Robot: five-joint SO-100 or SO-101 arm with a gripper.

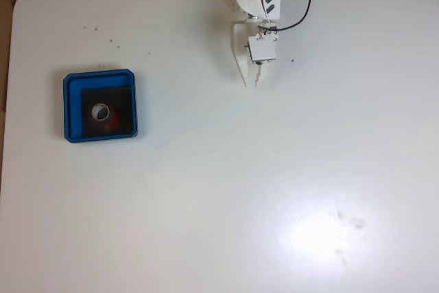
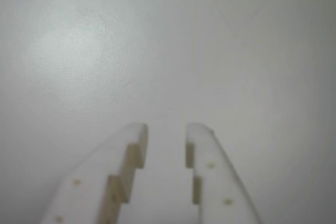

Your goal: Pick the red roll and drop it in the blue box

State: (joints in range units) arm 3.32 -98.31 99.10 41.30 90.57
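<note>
In the fixed view the blue box (image 1: 99, 77) sits on the left part of the white table. The red roll (image 1: 112, 117) lies inside it on the black floor, its pale hollow centre facing up. My white gripper (image 1: 252, 84) hangs near the table's top centre, far to the right of the box and pointing down the picture. In the wrist view my gripper (image 2: 166, 129) shows two white stepped fingers (image 2: 131, 156) with a narrow gap between them. Bare table shows through the gap and nothing is held.
The white table (image 1: 274, 190) has a rounded top-left corner and an edge along the left side. A few small dark specks lie above the box, and faint smudges mark the lower right. A black and red cable (image 1: 302, 5) loops off the arm.
</note>
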